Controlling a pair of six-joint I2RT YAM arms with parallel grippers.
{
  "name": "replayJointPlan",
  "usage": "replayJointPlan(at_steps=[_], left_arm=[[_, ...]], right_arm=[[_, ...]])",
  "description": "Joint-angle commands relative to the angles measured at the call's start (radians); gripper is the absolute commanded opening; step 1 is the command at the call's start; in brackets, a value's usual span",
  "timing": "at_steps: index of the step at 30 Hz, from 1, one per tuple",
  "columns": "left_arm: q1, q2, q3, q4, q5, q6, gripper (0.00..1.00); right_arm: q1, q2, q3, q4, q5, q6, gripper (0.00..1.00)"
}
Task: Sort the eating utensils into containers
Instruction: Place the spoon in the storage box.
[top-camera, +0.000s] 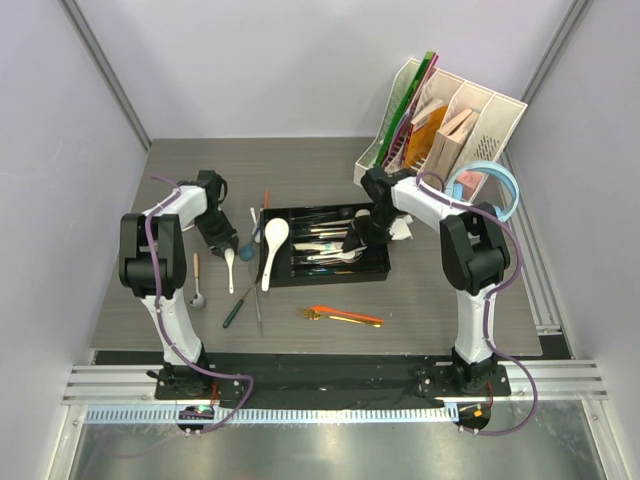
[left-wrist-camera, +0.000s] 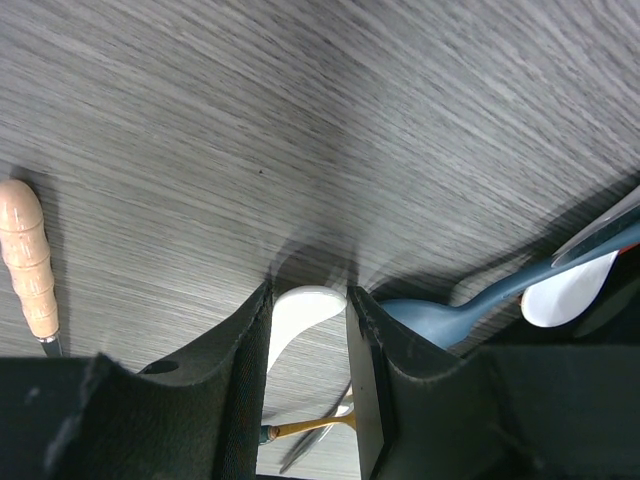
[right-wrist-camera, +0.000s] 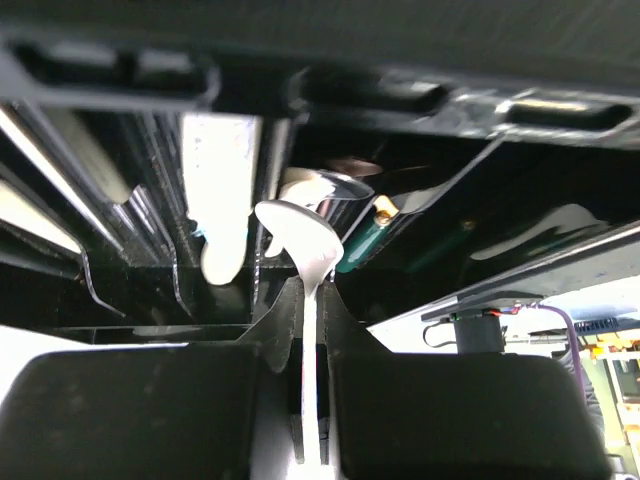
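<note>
Table: one grey wood-grain table (top-camera: 450, 310) carries everything.
Organiser: one white slotted file organiser (top-camera: 480, 125) stands at the far right corner with folders in it.
Tray: one black cutlery tray (top-camera: 325, 282) sits mid-table. It has a crosswise compartment at its left end and long ones beside it. The steel and white pieces in the long ones overlap too much to count.
Headphones: one pair of light-blue headphones (top-camera: 500, 180) lies just beside the file organiser.
Left hand: the left gripper (left-wrist-camera: 308, 292) is low over the table, left of the cutlery tray. Its fingers are half apart, pinching the wide end of one small white spoon (left-wrist-camera: 300, 312).
Right hand: the right gripper (right-wrist-camera: 305, 290) is over the tray's right part. Its fingers are pressed together on the thin handle of one pale spoon (right-wrist-camera: 300, 235), whose bowl is above the compartments.
In the end compartment: one white soup spoon (top-camera: 273, 245), alone.
Loose on the table: one blue spoon (left-wrist-camera: 440, 318), one wooden-handled spoon (top-camera: 197, 280), one green-handled piece (top-camera: 238, 308) and one gold fork (top-camera: 312, 314). The orange piece looks like one knife.
</note>
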Motion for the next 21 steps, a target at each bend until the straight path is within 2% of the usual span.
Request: replayJointPlan(at_steps=[1, 17, 21], left_arm=[[0.005, -0.029, -0.030, 0.041, 0.025, -0.005, 0.36], [0.005, -0.017, -0.027, 0.044, 0.039, -0.007, 0.36], [0.005, -0.016, -0.024, 0.043, 0.039, -0.008, 0.36]], right_arm=[[0.017, -0.030, -0.007, 0.036, 0.003, 0.028, 0.01], [0.047, -0.013, -0.004, 0.034, 0.037, 0.076, 0.01], [0.047, -0.004, -0.001, 0.084, 0.037, 0.099, 0.01]])
